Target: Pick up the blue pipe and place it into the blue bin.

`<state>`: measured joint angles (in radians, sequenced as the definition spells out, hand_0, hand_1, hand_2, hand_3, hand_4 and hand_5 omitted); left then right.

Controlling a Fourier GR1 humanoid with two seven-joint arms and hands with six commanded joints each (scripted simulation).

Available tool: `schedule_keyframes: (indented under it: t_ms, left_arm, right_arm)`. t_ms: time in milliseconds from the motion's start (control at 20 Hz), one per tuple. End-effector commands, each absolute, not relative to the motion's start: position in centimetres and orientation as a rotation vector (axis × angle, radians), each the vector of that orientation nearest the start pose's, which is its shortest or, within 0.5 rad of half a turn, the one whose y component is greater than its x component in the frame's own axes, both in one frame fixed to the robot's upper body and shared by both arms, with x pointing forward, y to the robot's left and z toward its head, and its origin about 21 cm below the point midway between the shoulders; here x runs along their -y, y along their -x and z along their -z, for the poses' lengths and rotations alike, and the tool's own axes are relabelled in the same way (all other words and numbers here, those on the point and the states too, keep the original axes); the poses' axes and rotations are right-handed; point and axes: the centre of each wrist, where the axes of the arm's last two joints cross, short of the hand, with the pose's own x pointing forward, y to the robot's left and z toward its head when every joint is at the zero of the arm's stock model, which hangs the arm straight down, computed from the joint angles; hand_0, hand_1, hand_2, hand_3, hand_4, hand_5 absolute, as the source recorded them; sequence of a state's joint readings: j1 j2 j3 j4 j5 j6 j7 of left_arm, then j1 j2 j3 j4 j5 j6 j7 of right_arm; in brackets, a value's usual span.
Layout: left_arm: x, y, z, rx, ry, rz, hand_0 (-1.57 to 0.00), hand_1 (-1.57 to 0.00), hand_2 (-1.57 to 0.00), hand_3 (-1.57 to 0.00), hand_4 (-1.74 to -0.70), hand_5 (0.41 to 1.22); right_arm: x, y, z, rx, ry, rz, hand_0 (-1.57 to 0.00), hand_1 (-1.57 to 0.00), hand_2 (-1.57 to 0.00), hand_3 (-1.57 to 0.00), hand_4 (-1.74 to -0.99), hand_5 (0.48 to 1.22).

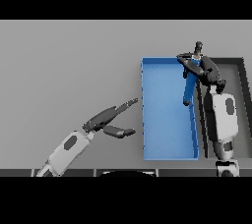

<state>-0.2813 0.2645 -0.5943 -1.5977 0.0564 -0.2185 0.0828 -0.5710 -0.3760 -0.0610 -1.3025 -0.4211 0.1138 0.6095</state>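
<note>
Pickup done: blue pipe (189, 88) clenched in right hand (199, 67), held roughly level over right side of blue bin (167, 120), not yet released. Left: lowering and letting go. Left hand (110, 120) idle, fingers relaxed, beside bin.

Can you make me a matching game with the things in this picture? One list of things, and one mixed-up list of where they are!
Things:
1. long blue pipe
2. blue rectangular bin
3. dark grey tray
4. robot's left hand

Places or states:
A. at the far right edge of the table
B. open, over the bare grey table, left of the bin
C. held in the right hand, hanging over the bin's right side
D. in the middle-right, between the left hand and the tray

Pairs: 1-C, 2-D, 3-A, 4-B
</note>
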Motion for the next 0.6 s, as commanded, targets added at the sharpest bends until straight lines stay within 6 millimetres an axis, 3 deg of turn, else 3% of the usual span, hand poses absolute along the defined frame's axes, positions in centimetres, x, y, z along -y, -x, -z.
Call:
schedule_keyframes:
  t_ms: [0, 150, 250, 300, 400, 500, 550]
  left_arm:
    - [-12.4, -26.1, -4.7, 1.518, 0.429, 0.959, 0.0, 0.0, 0.0, 0.0, -0.83, 0.471]
    - [-12.2, -26.1, -4.9, 1.521, 0.44, 0.965, 0.0, 0.0, 0.0, 0.0, -0.83, 0.475]
    - [-12.2, -26.1, -4.8, 1.515, 0.431, 0.963, 0.0, 0.0, 0.0, 0.0, -0.83, 0.474]
    - [-12.3, -26.1, -4.8, 1.516, 0.432, 0.962, 0.0, 0.0, 0.0, 0.0, -0.83, 0.474]
    - [-12.2, -26.3, -5.0, 1.523, 0.428, 0.966, 0.0, 0.0, 0.0, 0.0, -0.83, 0.476]
    - [-11.8, -26.1, -4.8, 1.518, 0.438, 0.961, 0.0, 0.0, 0.0, 0.0, -0.83, 0.476]
    - [-12.3, -26.0, -4.7, 1.517, 0.426, 0.966, 0.0, 0.0, 0.0, 0.0, -0.83, 0.477]
  right_arm:
    - [28.3, -36.8, -13.0, 1.212, -0.137, -0.182, -1.57, -1.57, -1.57, -1.18, -1.569, 1.221]
    - [27.5, -35.7, -10.5, 1.099, -0.105, -0.215, -1.57, -1.57, -1.57, -0.69, -1.653, 1.205]
    - [27.7, -35.2, -9.5, 1.013, -0.075, -0.197, -1.57, -1.57, -1.57, -1.01, -1.583, 1.199]
    - [27.5, -35.3, -9.1, 0.962, -0.079, -0.162, -1.46, -1.38, -1.33, -0.81, -1.534, 1.19]
    - [27.1, -35.4, -8.8, 0.898, -0.103, -0.162, -0.94, -0.88, -0.85, -0.52, -1.404, 1.159]
    - [27.0, -35.4, -8.6, 0.833, -0.102, -0.167, -0.6, -0.57, -0.55, -0.33, -1.302, 1.182]
    - [26.8, -35.1, -9.0, 0.834, -0.101, -0.231, -0.48, -0.45, -0.44, -0.26, -1.264, 1.139]
